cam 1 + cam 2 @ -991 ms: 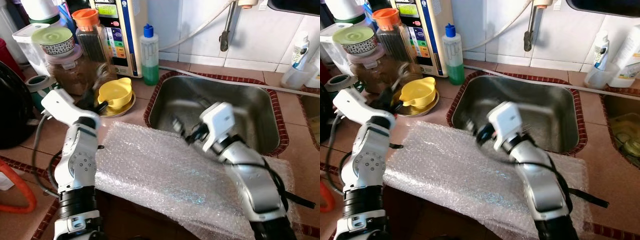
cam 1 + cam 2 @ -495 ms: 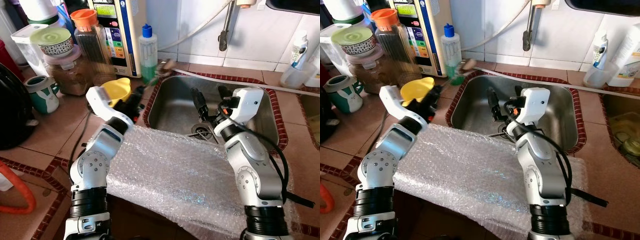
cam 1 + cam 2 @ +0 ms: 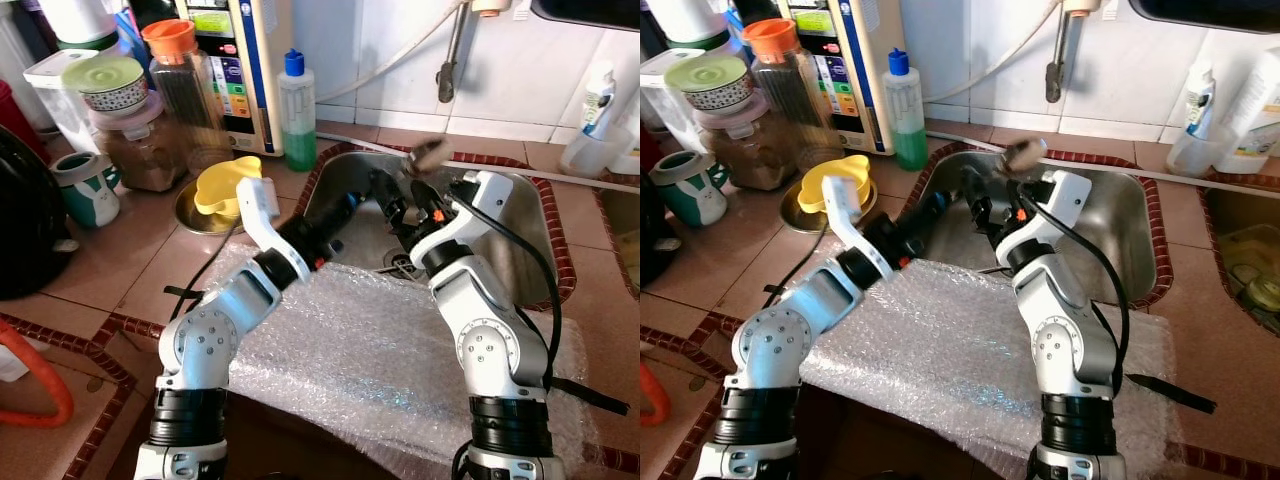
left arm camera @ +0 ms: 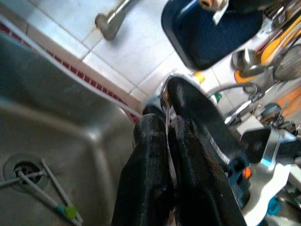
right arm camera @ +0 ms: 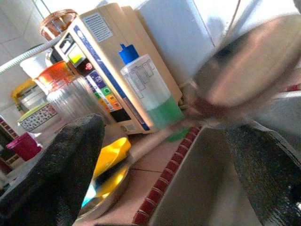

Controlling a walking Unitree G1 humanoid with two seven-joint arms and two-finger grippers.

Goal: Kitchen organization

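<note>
While the left gripper (image 4: 167, 141) pinches a spoon (image 3: 428, 156) over the sink (image 3: 520, 215), the right gripper (image 3: 392, 200) gapes.

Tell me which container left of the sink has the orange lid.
The tall clear jar with dark contents, beside the appliance; the jar in front of it has a pink lid.
</note>
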